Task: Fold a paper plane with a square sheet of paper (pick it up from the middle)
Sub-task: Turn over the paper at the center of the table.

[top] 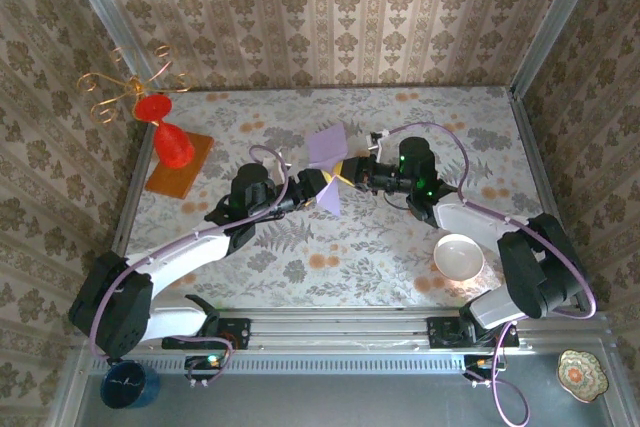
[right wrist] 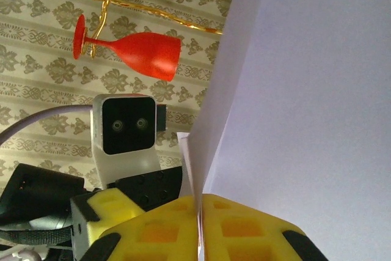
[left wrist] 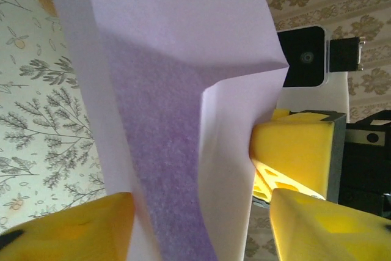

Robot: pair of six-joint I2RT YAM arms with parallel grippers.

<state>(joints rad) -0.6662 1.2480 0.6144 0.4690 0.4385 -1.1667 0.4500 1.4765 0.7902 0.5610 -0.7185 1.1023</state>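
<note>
The square sheet of paper (top: 327,147) is pale lilac and creased into folded flaps, held upright above the middle of the table. My right gripper (top: 352,175) is shut on its lower edge; in the right wrist view the yellow fingers (right wrist: 159,236) pinch the sheet (right wrist: 293,90) at the fold. My left gripper (top: 312,185) meets it from the left. Its yellow fingers (left wrist: 61,230) stand apart with the folded paper (left wrist: 171,90) hanging between them, and a gap shows beside the right finger. The right gripper's yellow finger (left wrist: 293,151) shows just behind the sheet.
A red stemmed goblet (top: 170,142) stands on an orange mat (top: 188,175) at the back left, under a gold wire ornament (top: 125,87). A white bowl (top: 458,255) sits at the front right. Patterned walls close three sides of the table.
</note>
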